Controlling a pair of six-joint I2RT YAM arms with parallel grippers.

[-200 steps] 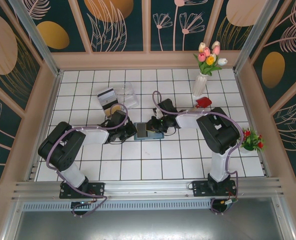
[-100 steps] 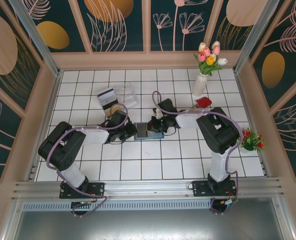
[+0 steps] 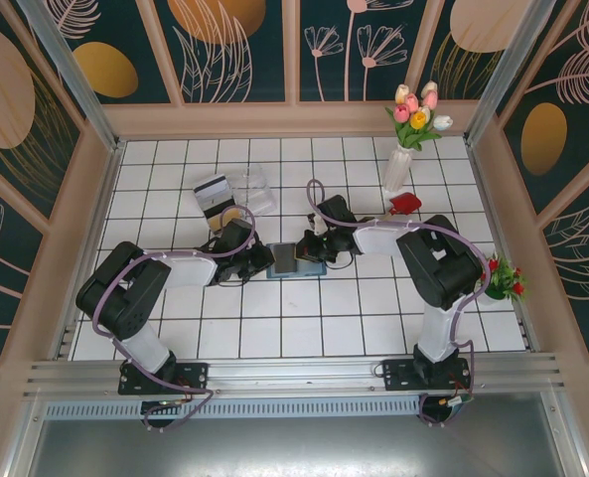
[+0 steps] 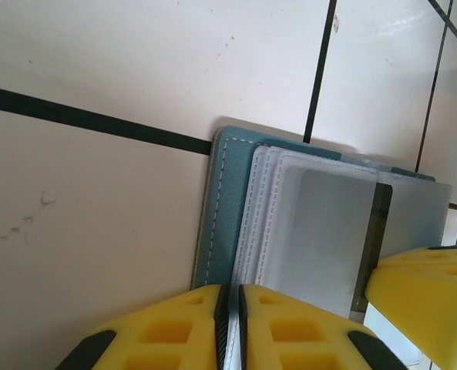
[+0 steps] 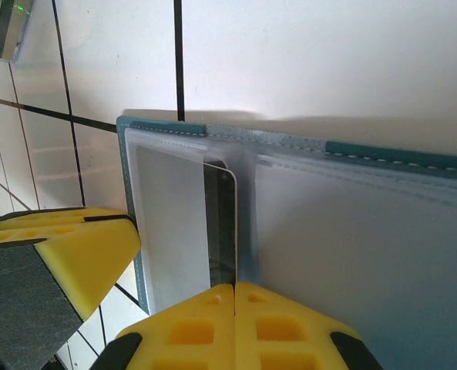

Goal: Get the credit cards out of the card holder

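Teal card holder (image 3: 299, 268) open flat mid-table, free tiles (image 3: 294, 318) toward 6 o'clock. At its 9 o'clock edge, left gripper (image 4: 232, 308) pinched nearly closed on it; right gripper (image 5: 234, 304) clamped tight on dark credit card (image 5: 220, 223) edge.

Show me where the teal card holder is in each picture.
Top external: card holder near the picture's centre.
Left wrist: card holder at centre, reaching right.
Right wrist: card holder across the middle and right.
Shared landmark: the dark card poking from a pocket.
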